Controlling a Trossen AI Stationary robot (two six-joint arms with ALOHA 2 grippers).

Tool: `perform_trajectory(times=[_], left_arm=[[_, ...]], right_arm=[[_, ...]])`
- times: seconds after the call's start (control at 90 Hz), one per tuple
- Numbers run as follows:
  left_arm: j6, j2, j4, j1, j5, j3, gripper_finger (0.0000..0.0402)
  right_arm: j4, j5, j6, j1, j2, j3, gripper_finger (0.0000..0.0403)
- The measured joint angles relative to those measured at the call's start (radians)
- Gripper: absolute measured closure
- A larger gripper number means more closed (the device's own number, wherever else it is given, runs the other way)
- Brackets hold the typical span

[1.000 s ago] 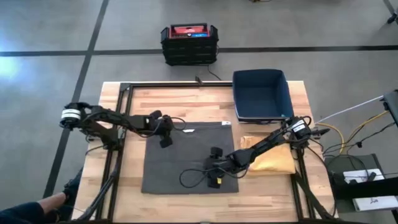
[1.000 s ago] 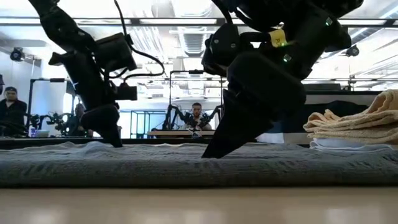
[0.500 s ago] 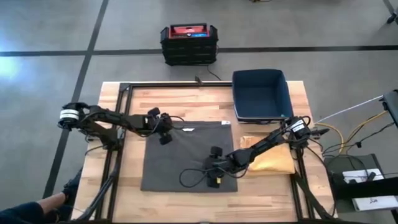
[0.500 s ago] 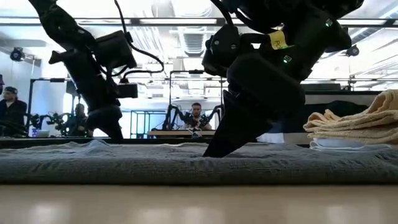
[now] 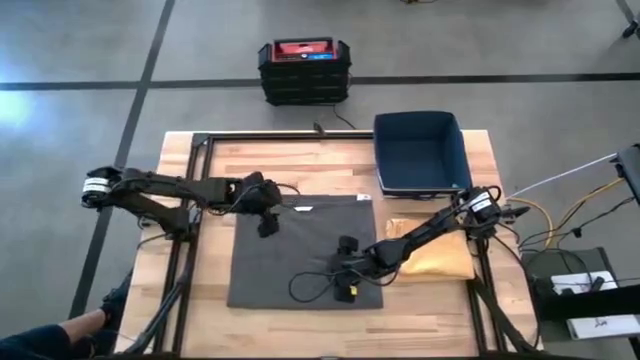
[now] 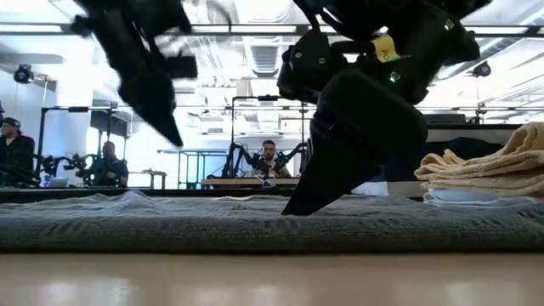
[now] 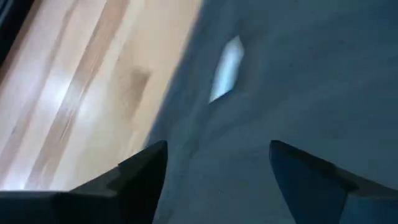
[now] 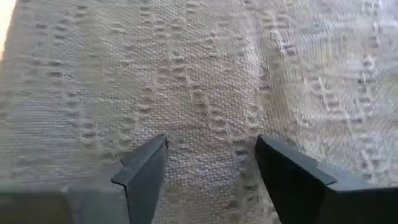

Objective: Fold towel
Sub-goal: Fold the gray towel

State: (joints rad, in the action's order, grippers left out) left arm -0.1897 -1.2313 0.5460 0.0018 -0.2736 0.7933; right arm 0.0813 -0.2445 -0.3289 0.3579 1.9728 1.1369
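You have the grey towel [image 5: 305, 252] lying flat and unfolded in the middle of the tabletop [image 5: 180, 170], its long axis running from 9 to 3 o'clock in the high view, with its white label [image 5: 303, 209] at the 12 o'clock hem. Your left gripper [image 5: 266, 222] hangs above the towel's 10 o'clock corner with its fingers [image 7: 140, 177] spread wide and holding nothing; the low view shows it clear of the cloth. Your right gripper [image 5: 346, 283] sits toward 5 o'clock, fingers [image 8: 144, 174] also wide and empty, tips down at the weave. So each arm has its own nearest edge: the far hem lies just under the left, the near hem just toward 6 o'clock from the right, and a fold along the short axis probably suits that split.
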Motion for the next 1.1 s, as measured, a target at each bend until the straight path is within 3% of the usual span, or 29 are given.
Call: perform_trajectory(times=[0.333,0.533,0.667,0.756,0.889,1.1], left_arm=[[-0.246,-0.037,0.159,-0.519,-0.237,0.12,0.0174],[-0.403,-0.114,0.082,-0.759,-0.265,0.125,0.0175],[-0.345,-0.147,-0.045,-0.8,-0.34,0.126,0.0171],[-0.342,-0.162,-0.026,-0.8,-0.291,0.144,0.0174],[-0.378,-0.229,0.039,-0.832,-0.238,0.243,0.0177],[-0.493,-0.465,0.191,-0.919,-0.238,0.456,0.0177]], right_arm=[[0.124,0.013,0.106,0.036,-0.001,0.143,0.0175],[0.199,0.017,0.125,0.052,-0.001,0.203,0.0185],[0.153,0.017,0.158,0.052,-0.001,0.229,0.0189],[0.157,0.018,0.174,0.048,0.0,0.255,0.0189],[0.337,0.008,0.213,0.081,-0.002,0.34,0.0175],[0.56,0.008,0.128,0.215,-0.003,0.425,0.0123]])
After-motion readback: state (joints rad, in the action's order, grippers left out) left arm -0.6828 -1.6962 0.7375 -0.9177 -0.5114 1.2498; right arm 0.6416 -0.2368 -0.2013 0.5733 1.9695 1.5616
